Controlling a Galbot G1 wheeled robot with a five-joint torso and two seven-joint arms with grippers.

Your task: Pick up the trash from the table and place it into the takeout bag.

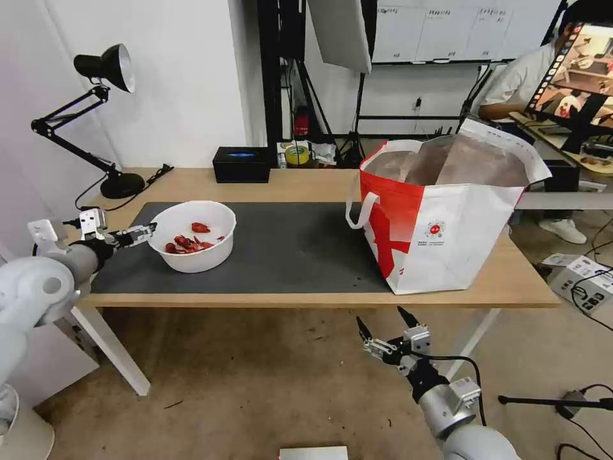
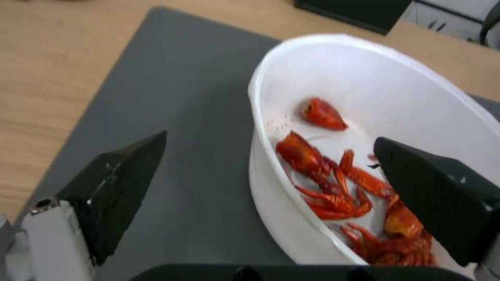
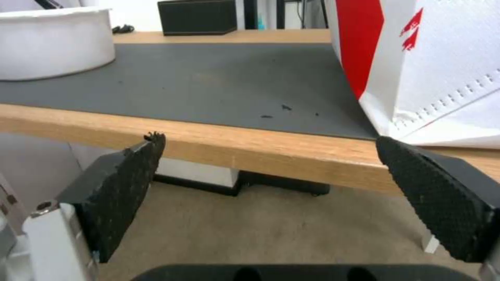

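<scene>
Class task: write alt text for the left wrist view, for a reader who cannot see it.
The open left gripper straddles the near rim of a white round bowl holding red scraps, one finger outside the wall and one over the inside. The bowl sits on a dark grey mat on the light-wood table.

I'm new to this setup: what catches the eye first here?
The big red-and-white takeout bag standing open at the table's right end. Next, the white bowl of red scraps on the dark mat, with the left pincer open astride its rim. The right pincer hangs open below the table's front edge.
</scene>
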